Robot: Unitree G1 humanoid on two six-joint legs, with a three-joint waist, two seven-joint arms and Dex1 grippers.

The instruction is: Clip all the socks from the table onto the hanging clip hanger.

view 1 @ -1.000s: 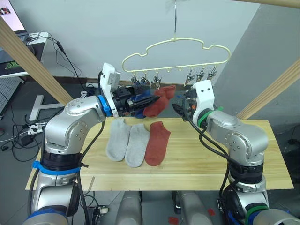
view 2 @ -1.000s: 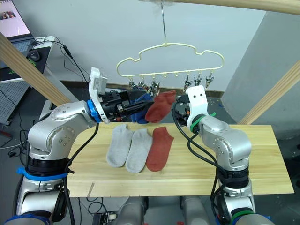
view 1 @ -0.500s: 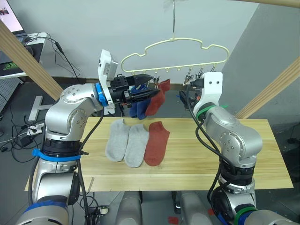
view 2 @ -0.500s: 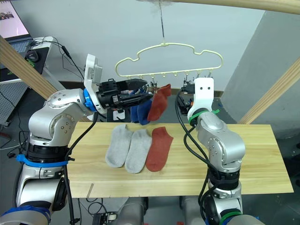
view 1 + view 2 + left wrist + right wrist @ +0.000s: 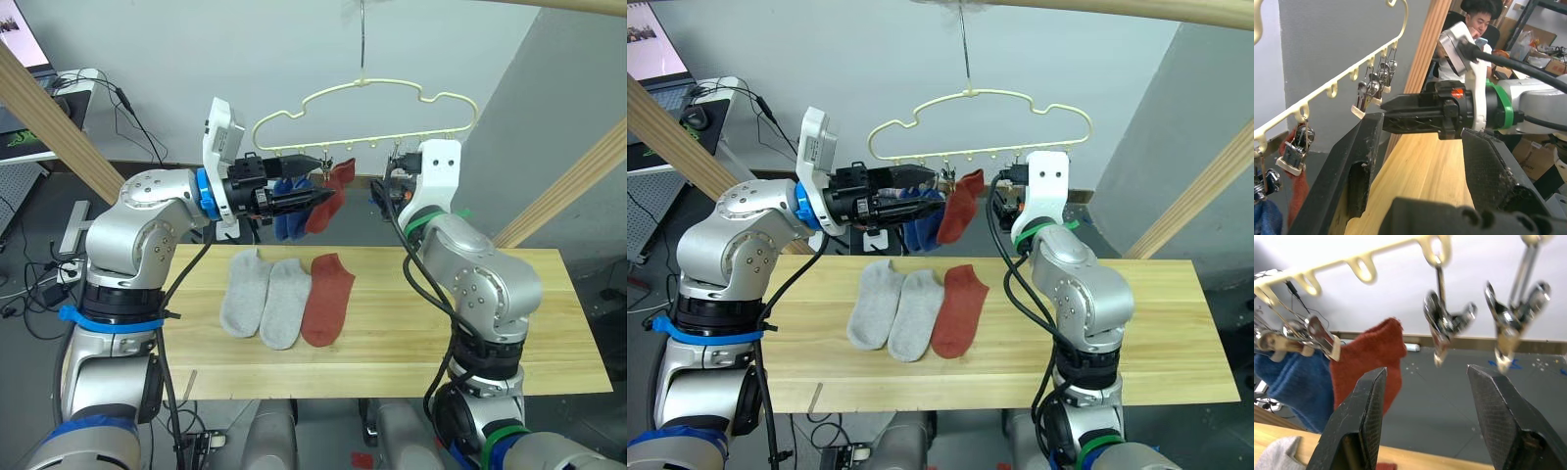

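A long worktop (image 5: pixel 549 323) of light yellowish wood with visible grain carries three ankle socks on its left half. Two light grey socks (image 5: pixel 265 297) lie side by side, touching along their edges, toes toward the front. Just beside them, on their right, lies a rust-red sock (image 5: pixel 327 298), touching the nearer grey one.
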